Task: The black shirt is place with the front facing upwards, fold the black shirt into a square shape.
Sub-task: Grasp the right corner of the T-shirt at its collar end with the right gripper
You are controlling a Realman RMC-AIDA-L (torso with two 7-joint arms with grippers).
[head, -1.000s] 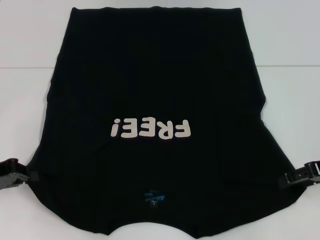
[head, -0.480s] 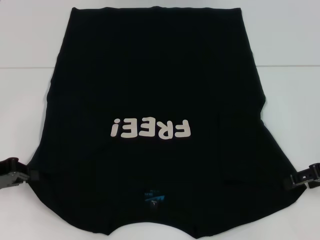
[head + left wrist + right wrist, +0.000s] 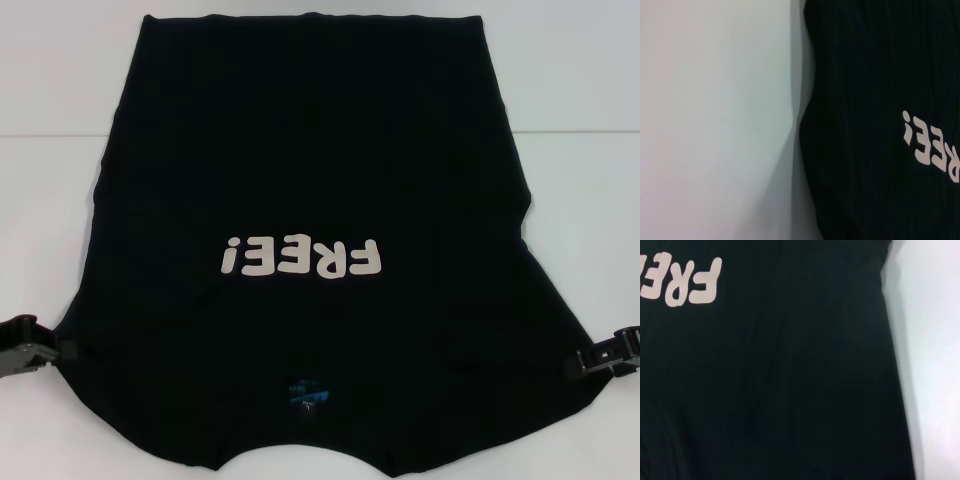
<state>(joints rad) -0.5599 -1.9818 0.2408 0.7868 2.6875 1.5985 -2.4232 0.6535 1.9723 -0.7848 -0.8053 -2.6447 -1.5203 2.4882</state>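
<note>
A: What is the surface like?
B: A plain white table [image 3: 570, 80] and little else; a faint seam crosses it behind the cloth.

A: Starting at the left, where is the left gripper [image 3: 62, 350]?
B: At the sleeve edge on the left, low down, its tip at the cloth. Whether its fingers are apart or closed on the fabric I cannot tell.

A: And the black shirt [image 3: 310, 180]?
B: It lies flat in the middle of the table, front up. Its long axis runs away from the robot: collar and blue neck label [image 3: 305, 392] nearest, hem at the far edge. The FREE! lettering [image 3: 300, 258] reads upside down in the head view.

A: The right gripper [image 3: 582, 362]?
B: At the right sleeve edge, level with the other. Its grip cannot be made out either.
</note>
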